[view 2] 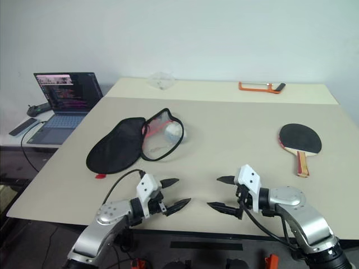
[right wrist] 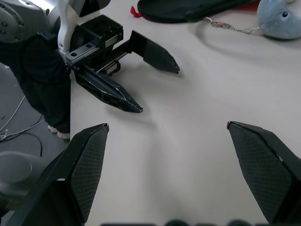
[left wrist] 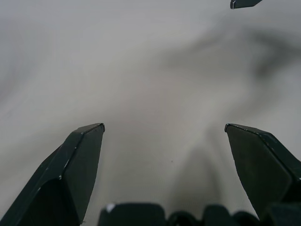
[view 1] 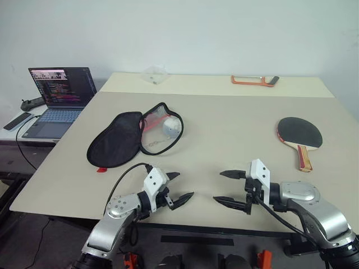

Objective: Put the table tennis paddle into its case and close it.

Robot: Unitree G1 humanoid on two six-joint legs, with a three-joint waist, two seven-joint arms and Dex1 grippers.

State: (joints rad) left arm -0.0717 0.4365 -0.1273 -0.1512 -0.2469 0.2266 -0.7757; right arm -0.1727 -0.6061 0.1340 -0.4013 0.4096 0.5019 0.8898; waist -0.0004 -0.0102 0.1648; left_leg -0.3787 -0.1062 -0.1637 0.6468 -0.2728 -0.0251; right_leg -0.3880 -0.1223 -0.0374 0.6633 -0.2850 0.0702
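Both grippers, left gripper and right gripper, are hovering released and empty at the near table edge; the table tennis paddle is lying far right, the case gaping open far left.

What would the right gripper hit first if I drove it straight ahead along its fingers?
Most likely the left gripper: the right gripper, open and empty, points across at it over bare table. Depth is unclear, so it may instead pass just beyond those fingertips.

Paddle lies far right of the open case; both grippers empty.
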